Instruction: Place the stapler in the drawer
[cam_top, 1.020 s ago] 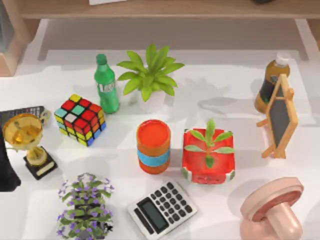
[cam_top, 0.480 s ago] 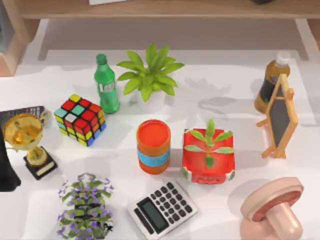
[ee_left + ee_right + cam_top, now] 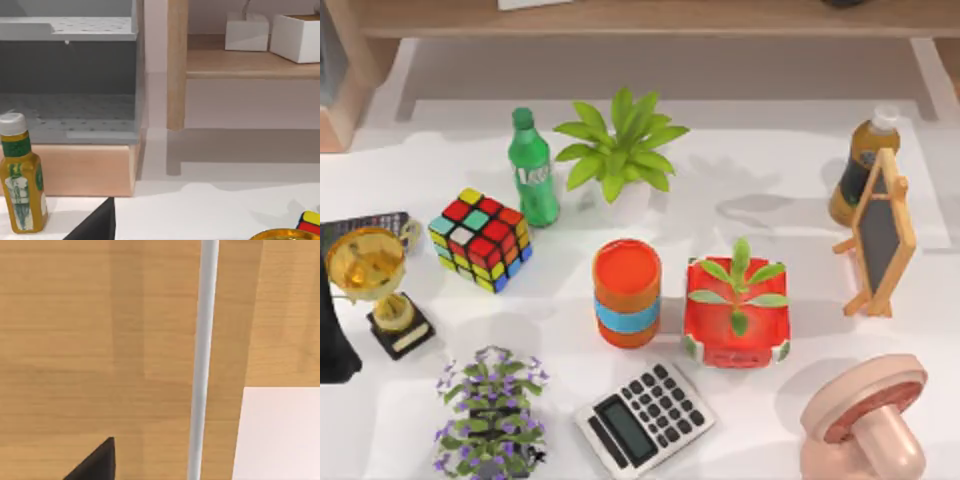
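The stapler is out of view. In the left wrist view a grey open-fronted unit stands on a light wooden base, its perforated floor bare. A dark part of my left gripper (image 3: 95,225) pokes in at the edge of that view, well short of the unit. My left arm is a black shape (image 3: 332,345) at the table's left edge in the top view. The right wrist view faces a wooden panel crossed by a grey bar (image 3: 202,360), with a dark part of my right gripper (image 3: 95,462) in front of it.
The table holds a green bottle (image 3: 533,168), plants (image 3: 620,150), a colour cube (image 3: 480,238), a gold trophy (image 3: 370,275), an orange can (image 3: 627,292), a red planter (image 3: 737,315), a calculator (image 3: 643,418), a small chalkboard (image 3: 880,235), a brown bottle (image 3: 860,165) and a pink stamp (image 3: 865,420).
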Controlling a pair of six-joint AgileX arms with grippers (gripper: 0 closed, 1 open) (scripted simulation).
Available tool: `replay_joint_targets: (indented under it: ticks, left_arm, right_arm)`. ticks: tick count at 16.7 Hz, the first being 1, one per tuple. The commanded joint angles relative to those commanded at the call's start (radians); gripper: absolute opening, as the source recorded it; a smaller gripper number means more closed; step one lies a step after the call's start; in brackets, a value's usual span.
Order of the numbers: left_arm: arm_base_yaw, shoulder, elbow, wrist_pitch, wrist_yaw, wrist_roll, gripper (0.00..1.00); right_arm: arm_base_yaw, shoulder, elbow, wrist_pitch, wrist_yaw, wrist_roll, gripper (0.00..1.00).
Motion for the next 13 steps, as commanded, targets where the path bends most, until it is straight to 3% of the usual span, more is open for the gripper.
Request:
replay_joint_targets:
  ticks: [8, 13]
  left_arm:
    - [0.0, 0.0, 0.0, 0.0, 0.0, 0.0, 1.0]
    - [0.0, 0.0, 0.0, 0.0, 0.0, 0.0, 1.0]
  right_arm:
    - [0.026, 0.033, -0.016, 0.018, -0.003, -0.008, 1.0]
    - [0.082, 0.058, 0.054, -0.031, 0.05, -0.01, 1.0]
